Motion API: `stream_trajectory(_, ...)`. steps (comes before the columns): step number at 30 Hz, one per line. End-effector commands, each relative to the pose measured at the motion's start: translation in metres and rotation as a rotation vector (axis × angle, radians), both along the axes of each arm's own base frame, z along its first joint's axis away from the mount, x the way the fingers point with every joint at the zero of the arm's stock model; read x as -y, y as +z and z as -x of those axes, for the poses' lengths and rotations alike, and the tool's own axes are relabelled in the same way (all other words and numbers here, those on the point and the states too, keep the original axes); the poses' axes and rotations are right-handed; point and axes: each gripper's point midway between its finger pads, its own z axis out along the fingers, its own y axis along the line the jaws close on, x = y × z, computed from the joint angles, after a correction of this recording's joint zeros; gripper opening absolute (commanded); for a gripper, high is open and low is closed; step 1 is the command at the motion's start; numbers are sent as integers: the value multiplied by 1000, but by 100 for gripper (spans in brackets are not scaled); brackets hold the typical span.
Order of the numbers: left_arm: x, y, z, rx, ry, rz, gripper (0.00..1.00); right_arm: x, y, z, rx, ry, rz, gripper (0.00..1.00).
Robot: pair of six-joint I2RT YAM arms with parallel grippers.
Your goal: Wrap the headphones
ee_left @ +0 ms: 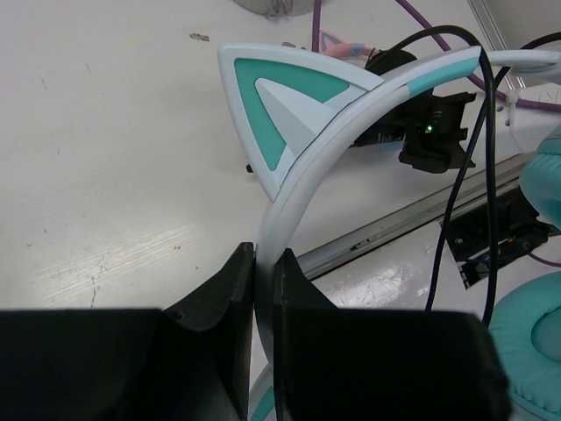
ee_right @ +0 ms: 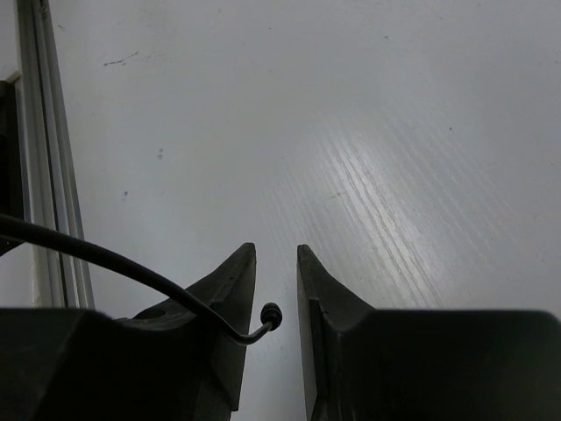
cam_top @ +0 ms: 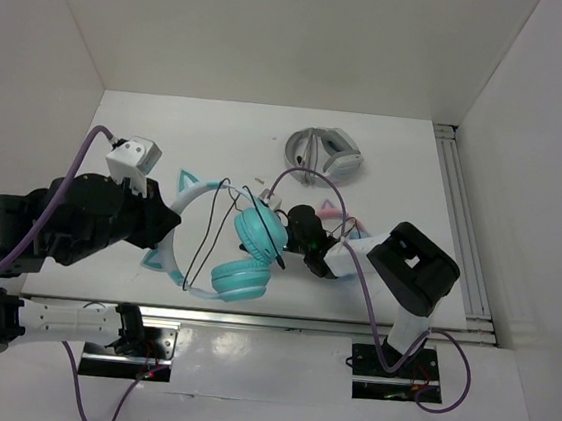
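Now my left pincer (ee_left: 263,260) clenches the headband (ee_left: 302,189) of the headphones (cam_top: 248,237) at frame centre, the arc opening to lower right. My right pincer (ee_right: 276,263) stands slightly apart, the cable (ee_right: 131,263) end between; grey pair (cam_top: 324,155) lies above.

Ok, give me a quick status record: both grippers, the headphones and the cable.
left gripper: shut on the headband, beside a cat ear
right gripper: open narrowly, end of the cable between the jaws, grip unclear
headphones: between the arms
cable: crosses the headband in a loose loop
other: grey-white pair at the far side
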Motion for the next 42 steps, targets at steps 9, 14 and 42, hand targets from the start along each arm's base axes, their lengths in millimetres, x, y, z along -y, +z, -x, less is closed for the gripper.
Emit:
stream_trajectory(9,-5,38,-5,71,60,156,0,-1,0,3,24,12,-15,25)
stream_trajectory(14,-9,40,-6,75,80,159,0,2,-5,7,18,12,-9,20)
stream_trajectory(42,-80,1,-76,193,854,47,0,-9,46,97,149,-13,39,0)
